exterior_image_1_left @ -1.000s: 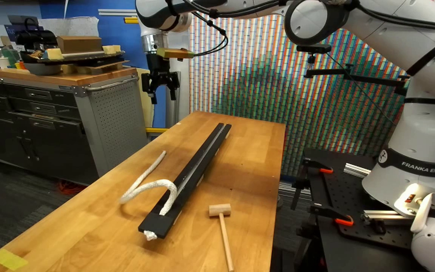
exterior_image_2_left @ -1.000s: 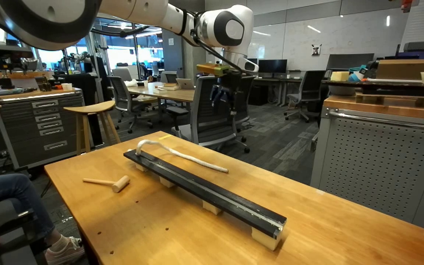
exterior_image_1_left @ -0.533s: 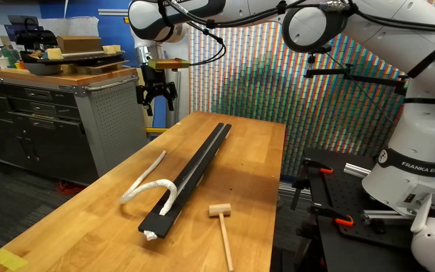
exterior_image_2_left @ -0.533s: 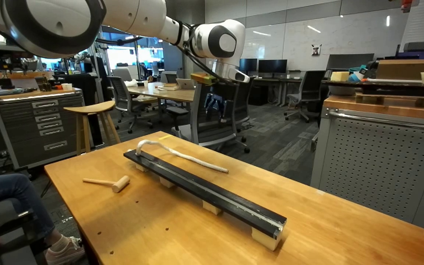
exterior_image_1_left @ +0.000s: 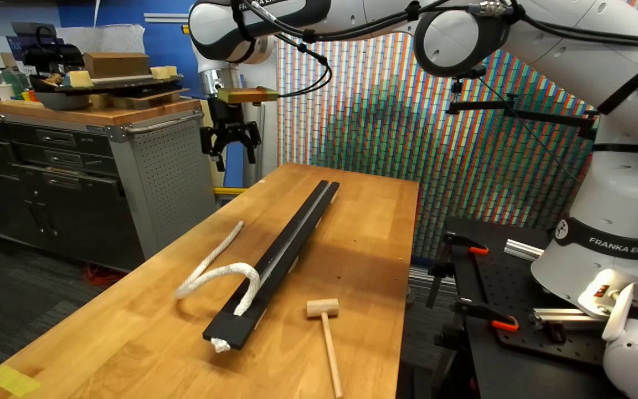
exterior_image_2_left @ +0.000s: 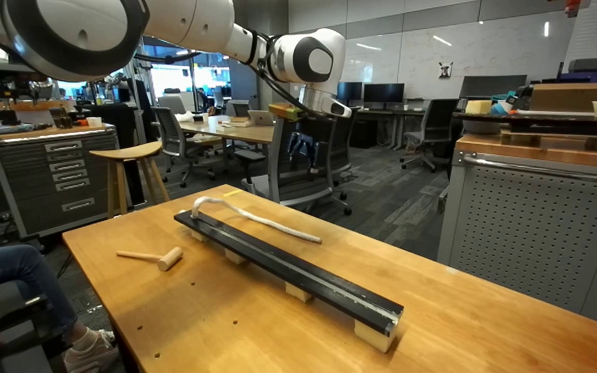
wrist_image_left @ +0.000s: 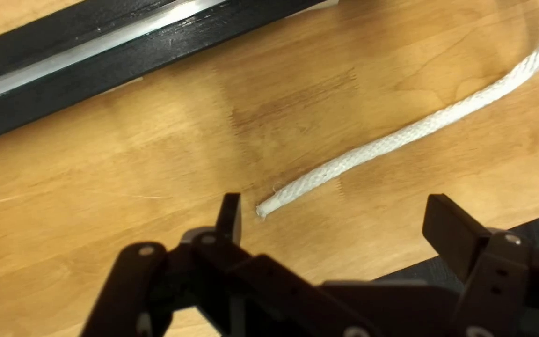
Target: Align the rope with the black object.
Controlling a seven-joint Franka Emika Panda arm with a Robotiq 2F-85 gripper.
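The white rope [exterior_image_1_left: 252, 291] lies partly on the wooden table, beside the black bar. It arches up onto the bar, where it goes in near one end, and a frayed tip [exterior_image_1_left: 220, 345] sticks out. It also shows in an exterior view [exterior_image_2_left: 262, 220]. The black bar [exterior_image_1_left: 292, 249] has a long groove with a silver-grey strip in it, also visible in the wrist view [wrist_image_left: 110, 70]. My gripper [exterior_image_1_left: 236, 162] is open, empty and well above the table. In the wrist view, the rope's free end [wrist_image_left: 269, 205] appears between the open fingers [wrist_image_left: 454, 234], nearer the left one.
Wooden blocks [exterior_image_2_left: 298, 292] hold the bar up off the table. A small wooden mallet [exterior_image_1_left: 322, 308] lies beside the bar. Yellow tape [exterior_image_1_left: 13, 380] is on the table. A cabinet [exterior_image_1_left: 169, 172] stands past the table edge. A seated person's leg [exterior_image_2_left: 18, 277] shows beside the table.
My gripper has come down and shifted slightly left in both exterior views between one second and half a second ago, then held still. The rope, bar and mallet have not moved.
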